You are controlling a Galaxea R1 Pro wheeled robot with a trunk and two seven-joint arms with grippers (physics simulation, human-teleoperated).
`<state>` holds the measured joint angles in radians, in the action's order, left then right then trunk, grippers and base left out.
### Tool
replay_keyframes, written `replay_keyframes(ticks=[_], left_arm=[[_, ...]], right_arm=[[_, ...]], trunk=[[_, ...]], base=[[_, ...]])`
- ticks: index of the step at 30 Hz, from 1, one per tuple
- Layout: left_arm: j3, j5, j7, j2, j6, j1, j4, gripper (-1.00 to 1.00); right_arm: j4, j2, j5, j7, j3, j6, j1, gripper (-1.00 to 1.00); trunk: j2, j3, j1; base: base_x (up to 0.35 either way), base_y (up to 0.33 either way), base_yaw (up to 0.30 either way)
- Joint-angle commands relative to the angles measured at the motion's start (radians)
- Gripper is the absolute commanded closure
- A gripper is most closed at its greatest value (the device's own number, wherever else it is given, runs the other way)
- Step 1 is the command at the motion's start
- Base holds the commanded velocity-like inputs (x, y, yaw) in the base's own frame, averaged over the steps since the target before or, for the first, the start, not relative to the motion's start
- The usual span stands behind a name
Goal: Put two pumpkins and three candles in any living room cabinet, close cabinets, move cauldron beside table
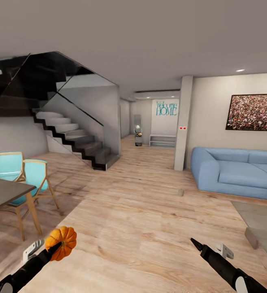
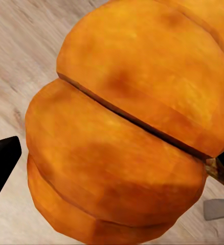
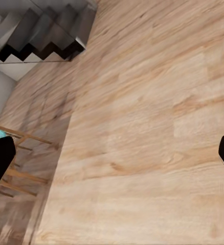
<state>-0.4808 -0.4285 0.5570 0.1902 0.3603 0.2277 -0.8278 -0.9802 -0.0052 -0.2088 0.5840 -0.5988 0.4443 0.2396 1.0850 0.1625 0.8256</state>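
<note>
Wood-floored living room, left fingers [image 1: 54,249] clamped on pumpkin [image 1: 61,241]; right wrist view shows right fingers [image 3: 0,161] apart, empty

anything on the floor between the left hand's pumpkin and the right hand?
Nothing: head view shows bare wood floor between the pumpkin in the left hand and the right hand.

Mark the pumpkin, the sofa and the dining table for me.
pumpkin [image 1: 62,241]: head view, on its orange ribbed side, at the left gripper [image 1: 52,248].
sofa [image 1: 239,175]: head view, on the blue seat cushion.
dining table [image 1: 3,192]: head view, on its dark top.
</note>
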Motion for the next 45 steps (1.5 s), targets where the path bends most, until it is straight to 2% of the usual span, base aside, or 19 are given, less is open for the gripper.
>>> replay_keyframes(ticks=[1, 8, 26, 38, 45], left_arm=[[-0.002, -0.017, 0.003, 0.000, 0.004, 0.001, 0.004, 1.00], [-0.002, -0.019, 0.006, 0.000, -0.006, 0.001, 0.012, 1.00], [-0.002, -0.017, 0.041, 0.001, -0.005, 0.001, 0.015, 1.00], [-0.002, -0.015, 0.051, 0.000, -0.006, -0.006, 0.015, 1.00], [-0.002, -0.015, 0.052, 0.001, -0.007, -0.018, 0.016, 1.00]], right_arm=[[0.001, 0.001, -0.007, 0.002, -0.002, 0.007, 0.001, -1.00], [0.011, 0.002, -0.007, 0.002, -0.001, 0.005, 0.001, -1.00], [0.039, -0.004, -0.009, -0.001, -0.003, 0.009, 0.001, -1.00], [0.046, -0.007, -0.008, -0.009, 0.003, 0.021, 0.002, -1.00], [0.089, -0.007, -0.007, -0.010, 0.001, 0.019, 0.003, -1.00]], trunk=[[0.001, 0.001, 0.000], [0.001, -0.003, 0.000], [0.001, -0.011, 0.000], [0.001, 0.002, 0.000], [0.001, 0.013, 0.000]], base=[[0.000, 0.000, -0.284], [0.106, 0.089, -0.284], [0.209, 0.224, -0.269], [0.141, 0.261, -0.087], [0.099, 0.272, -0.005]])
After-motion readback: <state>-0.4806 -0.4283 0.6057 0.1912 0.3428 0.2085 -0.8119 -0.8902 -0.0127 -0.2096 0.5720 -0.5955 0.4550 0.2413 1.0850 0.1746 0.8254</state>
